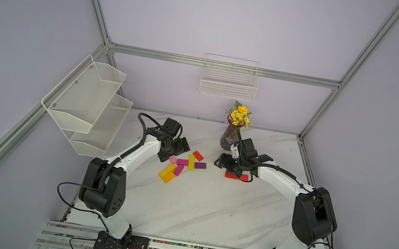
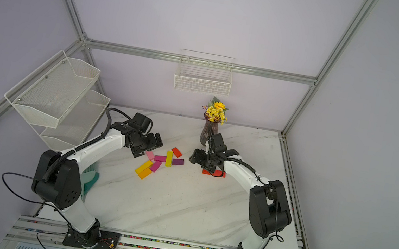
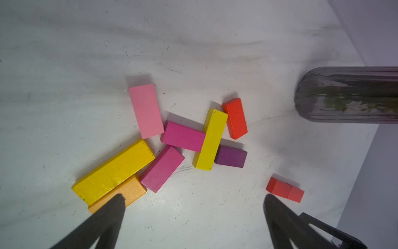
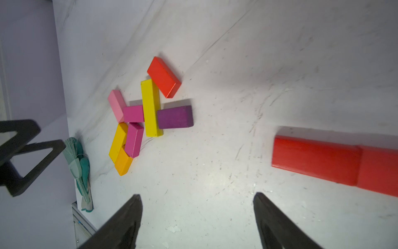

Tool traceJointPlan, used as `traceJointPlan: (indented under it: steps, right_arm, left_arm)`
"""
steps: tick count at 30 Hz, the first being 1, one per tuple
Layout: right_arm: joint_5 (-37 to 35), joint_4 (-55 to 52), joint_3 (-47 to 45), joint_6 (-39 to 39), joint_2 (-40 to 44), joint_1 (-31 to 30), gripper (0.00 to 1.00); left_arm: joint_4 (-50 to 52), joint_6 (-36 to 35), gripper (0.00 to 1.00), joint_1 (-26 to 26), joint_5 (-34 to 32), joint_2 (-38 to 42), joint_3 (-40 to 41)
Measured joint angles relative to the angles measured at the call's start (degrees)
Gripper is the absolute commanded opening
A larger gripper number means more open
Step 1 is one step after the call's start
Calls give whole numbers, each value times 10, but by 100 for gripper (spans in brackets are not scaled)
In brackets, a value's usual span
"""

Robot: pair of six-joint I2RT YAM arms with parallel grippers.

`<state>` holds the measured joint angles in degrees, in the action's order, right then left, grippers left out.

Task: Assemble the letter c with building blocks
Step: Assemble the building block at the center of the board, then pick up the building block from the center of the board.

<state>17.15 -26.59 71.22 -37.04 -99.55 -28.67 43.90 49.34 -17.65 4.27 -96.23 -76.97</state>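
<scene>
Progress: two red blocks [image 4: 336, 163] lie end to end, perhaps the start of the C; eight blocks [image 3: 183, 135] wait in a heap.
Place: both groups lie on the table [image 1: 206, 208], toward its far edge.
Left gripper [image 3: 193, 198]: wide open, empty; the heap is just ahead of its fingers [image 3: 107, 217].
Right gripper [image 4: 197, 196]: open, empty; the red blocks are beside it, not between.

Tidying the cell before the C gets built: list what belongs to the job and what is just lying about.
Job:
- pile of mixed-colour blocks
- two red blocks, end to end

Lying about:
- vase of flowers
- wire basket on the back wall
- mesh shelf on the side wall
- teal bundle at the table's edge
</scene>
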Motion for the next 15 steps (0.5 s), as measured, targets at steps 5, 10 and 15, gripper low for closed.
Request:
traceJointPlan:
  steps: [5, 10, 15]
  right_arm:
    - [-27, -6, 56, -18, -69, -66, 80]
    - [-47, -26, 170, -30, -163, -113, 77]
    - [-61, -53, 266, -41, -242, -142, 71]
  left_arm:
    - [43, -13, 100, 10, -3, -1, 7]
    - [57, -20, 100, 55, 0, 36, 55]
    - [68, -19, 100, 92, 9, 77, 104]
